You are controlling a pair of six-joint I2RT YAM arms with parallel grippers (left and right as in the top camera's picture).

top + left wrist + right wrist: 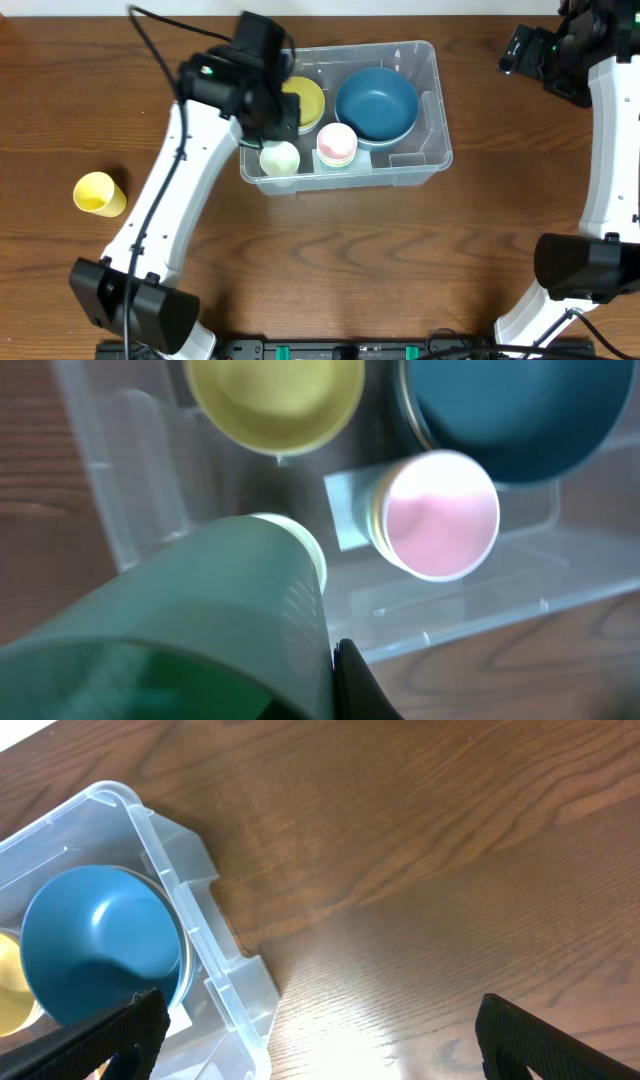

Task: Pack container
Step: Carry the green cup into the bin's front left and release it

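Note:
The container is a clear plastic bin in the middle of the table. Inside it lie a blue bowl, a yellow bowl and a pink cup. My left gripper hangs over the bin's left end, shut on a pale green cup. In the left wrist view that green cup fills the lower left, pressed against one black finger; the other finger is hidden behind it. My right gripper is open above bare wood, right of the container's corner.
A yellow cup stands upright on the table at the far left. The right arm stands along the right edge. Both arm bases sit at the table's front edge.

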